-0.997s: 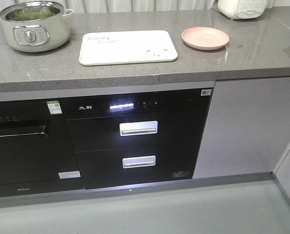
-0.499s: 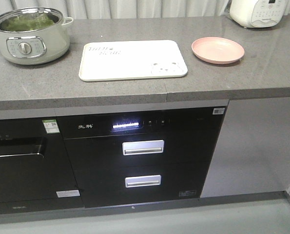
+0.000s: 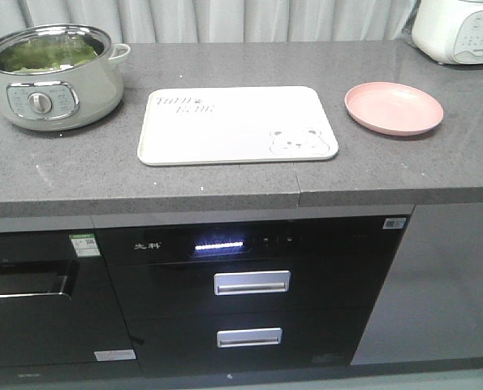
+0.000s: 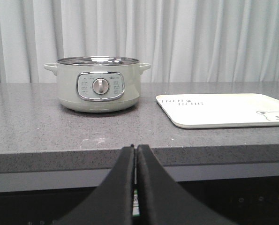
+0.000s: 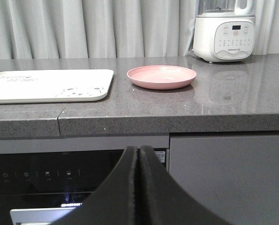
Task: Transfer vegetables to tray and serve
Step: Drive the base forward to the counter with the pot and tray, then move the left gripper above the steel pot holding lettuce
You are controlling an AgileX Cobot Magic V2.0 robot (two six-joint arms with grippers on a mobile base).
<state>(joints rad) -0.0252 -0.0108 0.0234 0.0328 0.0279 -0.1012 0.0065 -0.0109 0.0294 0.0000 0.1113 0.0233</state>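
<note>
Progress: nothing is transferred yet. The vegetables (image 3: 42,53) lie inside the pale green pot (image 3: 54,81) at the left of the worktop (image 3: 225,183). The tray (image 3: 237,126) beside it carries nothing, and the pink plate (image 3: 394,107) sits to its right. My left gripper (image 4: 135,149) and right gripper (image 5: 139,150) are held higher than the worktop, jaws pressed together on nothing. The leaves are bunched in the pot, so I cannot tell their long axis. The tray's long axis runs along the worktop edge.
</note>
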